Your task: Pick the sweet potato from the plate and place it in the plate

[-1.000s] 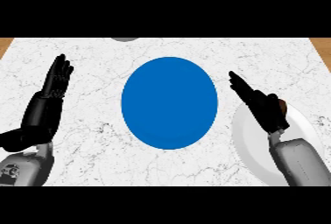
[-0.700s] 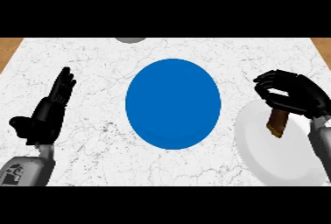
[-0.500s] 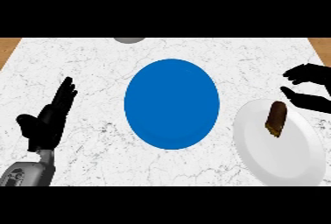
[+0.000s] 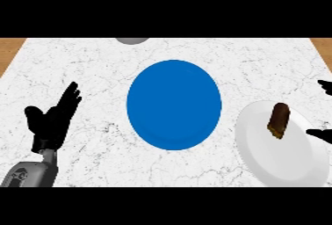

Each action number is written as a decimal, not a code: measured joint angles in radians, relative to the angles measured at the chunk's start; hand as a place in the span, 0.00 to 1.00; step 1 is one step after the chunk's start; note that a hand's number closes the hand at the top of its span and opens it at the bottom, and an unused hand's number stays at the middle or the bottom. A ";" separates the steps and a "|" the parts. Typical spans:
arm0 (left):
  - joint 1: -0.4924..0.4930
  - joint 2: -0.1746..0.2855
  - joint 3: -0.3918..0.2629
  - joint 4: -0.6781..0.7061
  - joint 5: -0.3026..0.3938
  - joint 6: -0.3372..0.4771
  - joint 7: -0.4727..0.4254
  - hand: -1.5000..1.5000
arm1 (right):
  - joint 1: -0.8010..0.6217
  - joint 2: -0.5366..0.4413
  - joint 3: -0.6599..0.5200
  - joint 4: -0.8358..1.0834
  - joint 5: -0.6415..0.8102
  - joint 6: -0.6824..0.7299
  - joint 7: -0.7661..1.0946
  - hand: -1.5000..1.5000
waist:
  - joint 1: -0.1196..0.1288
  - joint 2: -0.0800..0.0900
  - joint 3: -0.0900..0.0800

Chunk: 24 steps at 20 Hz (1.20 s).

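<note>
Sweet potato (image 4: 279, 119) lies on right-edge white plate (image 4: 285, 156); left hand (image 4: 53, 121), right hand (image 4: 319, 132): fingers (image 4: 70, 96) spread.

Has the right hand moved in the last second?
Yes. The right hand was over the white plate a second ago; now it has pulled out to the view's right edge, by the plate's rim, leaving the sweet potato uncovered.

Single head cam, pitched steeply down over the marble surface (image 4: 84, 66), far edge at frame top. Mid-range framing: blue plate (image 4: 174, 104) centred, white plate (image 4: 285, 158) clipped at lower right.
</note>
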 measured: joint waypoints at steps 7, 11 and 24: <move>-0.041 -0.005 0.025 0.022 -0.007 -0.023 0.030 0.50 | 0.005 -0.049 0.028 -0.086 0.084 0.085 0.117 0.00 | 0.004 -0.001 -0.001; -0.025 -0.010 0.034 0.031 -0.015 -0.041 0.005 0.50 | -0.015 -0.034 0.071 -0.136 0.134 0.130 0.221 0.00 | 0.007 -0.001 -0.001; -0.043 -0.027 0.056 0.041 -0.039 -0.060 0.011 0.50 | -0.134 -0.016 0.187 -0.123 0.298 0.335 0.458 0.00 | 0.012 0.000 0.000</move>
